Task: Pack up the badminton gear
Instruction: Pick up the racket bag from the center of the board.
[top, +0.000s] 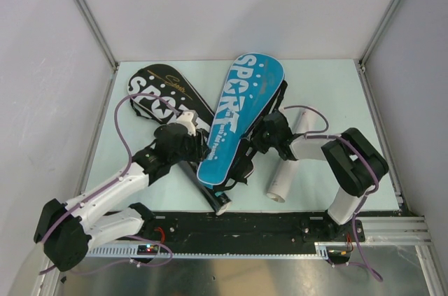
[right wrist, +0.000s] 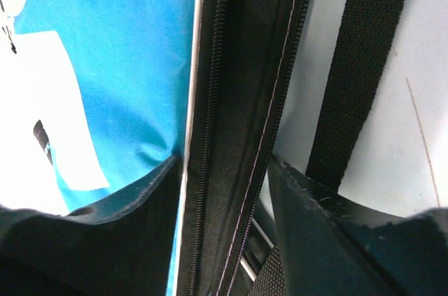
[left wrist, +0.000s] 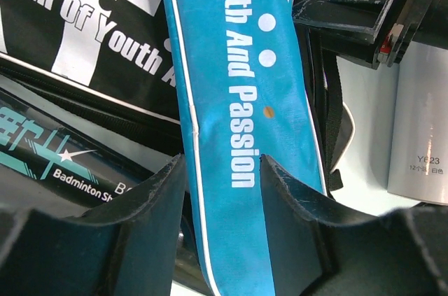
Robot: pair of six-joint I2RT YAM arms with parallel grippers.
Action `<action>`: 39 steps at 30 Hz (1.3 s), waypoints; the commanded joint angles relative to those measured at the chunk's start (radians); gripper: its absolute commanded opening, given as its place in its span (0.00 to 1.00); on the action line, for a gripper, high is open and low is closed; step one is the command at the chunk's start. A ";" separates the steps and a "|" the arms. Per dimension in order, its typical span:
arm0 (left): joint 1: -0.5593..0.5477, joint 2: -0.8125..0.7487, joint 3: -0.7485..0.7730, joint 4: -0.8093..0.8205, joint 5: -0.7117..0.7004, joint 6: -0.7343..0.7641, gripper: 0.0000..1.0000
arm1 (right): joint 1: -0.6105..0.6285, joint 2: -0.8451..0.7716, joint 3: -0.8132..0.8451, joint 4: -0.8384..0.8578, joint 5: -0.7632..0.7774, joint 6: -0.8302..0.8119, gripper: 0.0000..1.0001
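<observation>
A table (top: 329, 79) holds two covers. The left cover (top: 157, 89) lies at the far left. The middle cover (top: 241, 107) slants from the far centre-right to the near centre, overlapping the left cover's right side. One tube (top: 218, 201) pokes out from under its near end. A second tube (top: 285, 170) lies to its right, apart. The left gripper (left wrist: 222, 170) sits over the middle cover's near end, and the right gripper (right wrist: 225, 163) straddles its right edge.

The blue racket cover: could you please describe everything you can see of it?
The blue racket cover looks like woven fabric, racket-shaped, printed SPORT and Youth And Passion in white, with white piping and a black zippered edge. It lies slanted, wide end far, overlapping the black cover. The left hand straddles its narrow end and the right hand its zippered edge; whether either grips it is unclear.
</observation>
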 commanded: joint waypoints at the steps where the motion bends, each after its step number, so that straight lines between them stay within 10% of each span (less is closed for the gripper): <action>1: 0.015 -0.008 0.025 -0.006 -0.027 -0.016 0.51 | -0.015 0.047 -0.014 0.106 -0.030 -0.010 0.51; 10: 0.159 -0.024 0.100 -0.018 0.123 -0.041 0.56 | -0.087 -0.105 0.010 0.120 -0.102 -0.114 0.01; 16: 0.153 0.009 0.179 -0.023 0.311 0.098 0.58 | -0.086 -0.203 0.069 -0.001 -0.078 -0.084 0.00; 28: -0.147 -0.420 -0.015 -0.021 0.172 0.685 0.62 | -0.085 -0.268 0.262 -0.283 -0.013 0.101 0.00; 39: -0.432 -0.520 -0.108 -0.011 -0.001 0.804 0.71 | -0.092 -0.219 0.314 -0.249 -0.013 0.314 0.00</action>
